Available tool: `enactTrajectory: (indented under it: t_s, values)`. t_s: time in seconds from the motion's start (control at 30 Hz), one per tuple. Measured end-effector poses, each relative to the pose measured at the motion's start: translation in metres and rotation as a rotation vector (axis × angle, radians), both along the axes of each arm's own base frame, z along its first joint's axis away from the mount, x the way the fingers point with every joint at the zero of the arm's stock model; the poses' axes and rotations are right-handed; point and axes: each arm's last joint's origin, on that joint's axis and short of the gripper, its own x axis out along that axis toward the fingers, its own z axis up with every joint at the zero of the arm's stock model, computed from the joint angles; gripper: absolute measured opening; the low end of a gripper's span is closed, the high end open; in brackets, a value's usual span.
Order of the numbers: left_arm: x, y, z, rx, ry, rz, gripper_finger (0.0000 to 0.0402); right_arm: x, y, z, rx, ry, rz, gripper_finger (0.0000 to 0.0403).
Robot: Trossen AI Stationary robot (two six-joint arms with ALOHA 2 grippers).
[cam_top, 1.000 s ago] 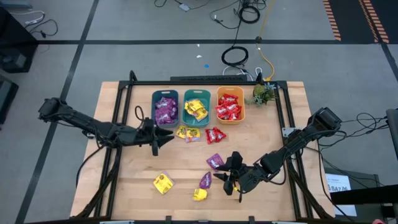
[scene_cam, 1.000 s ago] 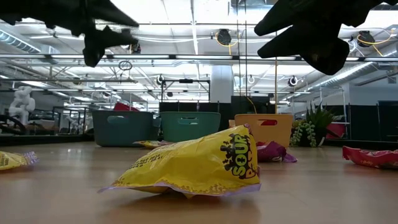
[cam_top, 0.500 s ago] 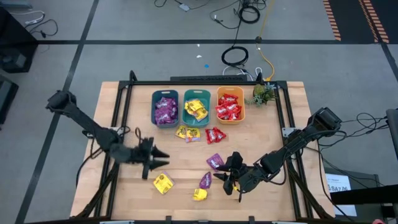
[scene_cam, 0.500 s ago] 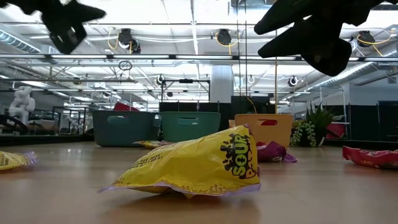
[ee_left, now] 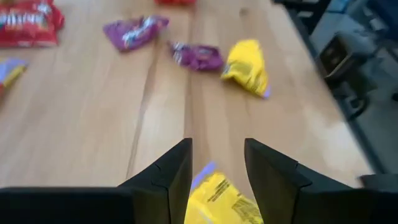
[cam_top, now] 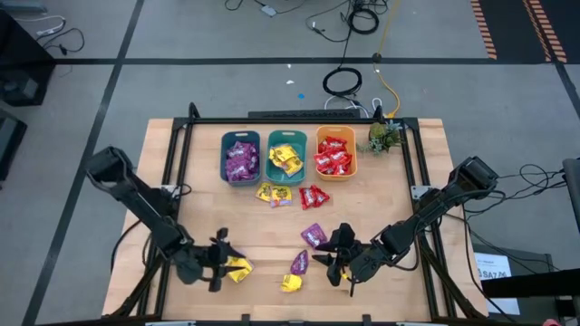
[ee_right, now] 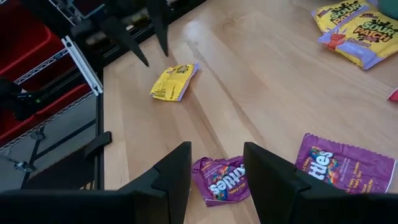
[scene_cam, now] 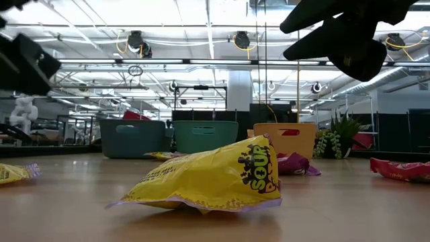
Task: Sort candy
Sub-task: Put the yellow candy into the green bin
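Observation:
Loose candy lies on the wooden table. A yellow packet sits near the front left, and my left gripper hovers open just over it; in the left wrist view the packet shows under the gap between the fingers. My right gripper stands open at the front right, above a crumpled purple packet. A second purple packet and another yellow one lie close by. Yellow packets and two red ones lie in front of the bins.
At the far side stand a teal bin with purple candy, a teal bin with yellow candy and an orange bin with red candy. A small green plant is beside them. Black frame rails run along both table sides.
My left gripper has swung from beside the leftmost teal bin toward the table's near edge and down, rolling as it went, and now hovers over the yellow packet at the front left. The candy has stayed where it was.

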Motion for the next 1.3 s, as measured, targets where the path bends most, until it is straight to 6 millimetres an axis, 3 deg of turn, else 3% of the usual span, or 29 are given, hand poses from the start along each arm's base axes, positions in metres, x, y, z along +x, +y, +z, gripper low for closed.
enactTrajectory:
  t_s: [0.37,0.53,1.3]
  values:
    - [0.002,-0.007,-0.048,0.073,0.179,-0.058,0.0155,0.0,0.0,0.0,0.021,-0.002,-0.011,0.0139]
    - [0.004,-0.009,-0.065,-0.036,0.245,0.029,0.0155,0.001,0.0,0.001,0.028,-0.011,-0.01,0.0139]
    - [0.014,-0.004,-0.067,0.004,0.151,0.083,0.0155,0.001,0.001,0.002,0.037,-0.026,-0.009,0.0139]
